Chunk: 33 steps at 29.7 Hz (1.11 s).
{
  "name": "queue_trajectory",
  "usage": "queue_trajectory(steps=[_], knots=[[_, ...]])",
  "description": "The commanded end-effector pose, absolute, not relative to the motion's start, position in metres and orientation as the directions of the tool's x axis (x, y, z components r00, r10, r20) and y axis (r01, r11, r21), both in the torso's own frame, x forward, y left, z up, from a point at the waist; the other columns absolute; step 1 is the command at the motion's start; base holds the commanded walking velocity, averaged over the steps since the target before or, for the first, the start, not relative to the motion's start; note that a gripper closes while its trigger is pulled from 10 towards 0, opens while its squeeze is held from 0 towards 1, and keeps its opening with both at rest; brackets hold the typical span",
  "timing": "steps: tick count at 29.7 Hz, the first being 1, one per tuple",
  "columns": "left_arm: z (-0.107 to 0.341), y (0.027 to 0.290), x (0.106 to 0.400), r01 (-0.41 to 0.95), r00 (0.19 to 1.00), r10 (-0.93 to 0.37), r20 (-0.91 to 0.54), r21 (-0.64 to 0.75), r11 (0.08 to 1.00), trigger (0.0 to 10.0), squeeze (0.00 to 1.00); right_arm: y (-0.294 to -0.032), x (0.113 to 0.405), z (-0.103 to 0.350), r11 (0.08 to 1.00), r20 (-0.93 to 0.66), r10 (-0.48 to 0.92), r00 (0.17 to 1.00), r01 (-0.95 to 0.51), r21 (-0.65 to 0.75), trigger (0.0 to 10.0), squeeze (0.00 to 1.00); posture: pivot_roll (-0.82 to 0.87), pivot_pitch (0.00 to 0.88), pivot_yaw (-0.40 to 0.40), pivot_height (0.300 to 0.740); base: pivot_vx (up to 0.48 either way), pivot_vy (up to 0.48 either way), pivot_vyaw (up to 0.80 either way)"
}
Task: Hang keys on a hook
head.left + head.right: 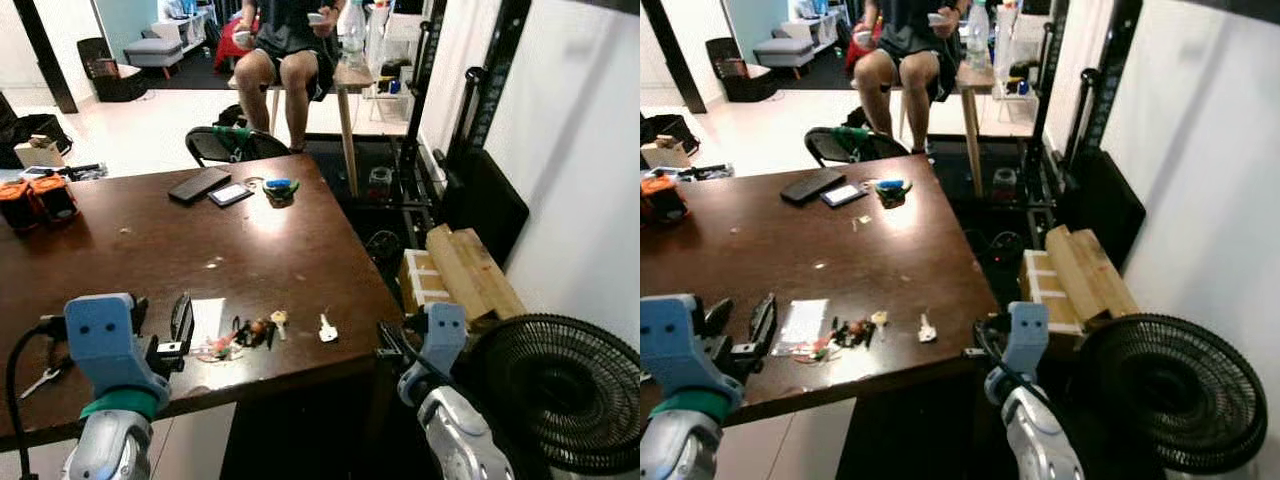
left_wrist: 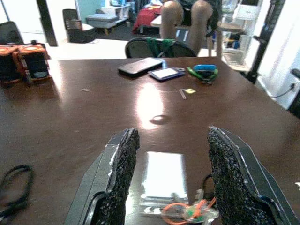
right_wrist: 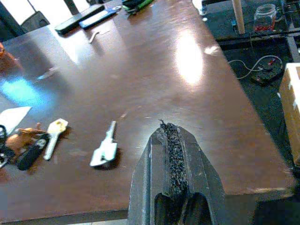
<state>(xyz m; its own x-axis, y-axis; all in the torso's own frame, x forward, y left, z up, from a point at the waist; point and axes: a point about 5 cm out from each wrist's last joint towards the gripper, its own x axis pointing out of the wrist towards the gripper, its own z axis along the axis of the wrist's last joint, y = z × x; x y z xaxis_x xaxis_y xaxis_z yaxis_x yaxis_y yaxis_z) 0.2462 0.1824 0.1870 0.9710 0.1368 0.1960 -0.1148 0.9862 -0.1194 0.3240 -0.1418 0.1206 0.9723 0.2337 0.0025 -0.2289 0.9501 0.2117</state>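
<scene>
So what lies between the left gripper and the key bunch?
In the left wrist view, the left gripper hovers with open fingers over a clear plastic sleeve lying flat just short of the key bunch; nothing else intervenes.

No text, label or number can be read anywhere

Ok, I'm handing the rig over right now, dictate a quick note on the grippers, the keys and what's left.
Left gripper: jaws open, low over the dark wooden table near its front edge, pointing level ahead, to the left of the key bunch beside a clear plastic sleeve.
Right gripper: jaws shut, holding nothing, at the table's front right corner.
A single silver key lies apart from the bunch, closer to the right gripper.
Done: approach only; nothing is picked up.
Left: grasp the keys, find a hook, hang them.
A seated person is beyond the table.
</scene>
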Motion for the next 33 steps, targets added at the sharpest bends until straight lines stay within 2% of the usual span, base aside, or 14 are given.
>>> queue_trajectory(steps=[1,7,15,29,33], knots=[[0.181,0.186,0.246,-0.139,0.973,0.154,0.17,-0.096,0.986,10.0,0.0,-0.143,0.323,0.114,0.951,-0.03,0.231,0.973,-0.219,0.216,10.0,0.0,-0.12,0.044,0.124,0.74,0.0,0.0,0.0],[0.177,0.188,0.246,-0.155,0.975,0.165,0.149,-0.076,0.985,10.0,0.0,-0.139,0.323,0.112,0.953,-0.045,0.256,0.966,-0.245,0.176,10.0,0.0,-0.12,0.044,0.124,0.74,0.0,0.0,0.0],[0.174,0.19,0.246,-0.169,0.975,0.176,0.135,-0.065,0.983,10.0,0.0,-0.137,0.323,0.11,0.952,-0.054,0.264,0.963,-0.251,0.178,10.0,0.0,-0.12,0.044,0.124,0.74,0.0,0.0,0.8],[0.144,0.189,0.241,-0.195,0.98,0.196,0.034,-0.038,0.98,10.0,0.0,-0.136,0.324,0.107,0.947,-0.071,0.272,0.96,-0.254,0.195,10.0,0.0,-0.12,0.023,0.098,0.74,0.0,0.0,0.0],[0.141,0.189,0.241,-0.209,0.977,0.21,0.024,-0.026,0.978,10.0,0.0,-0.133,0.323,0.106,0.943,-0.079,0.297,0.952,-0.279,0.183,10.0,0.0,-0.13,0.024,0.066,0.74,0.0,0.0,0.0]])
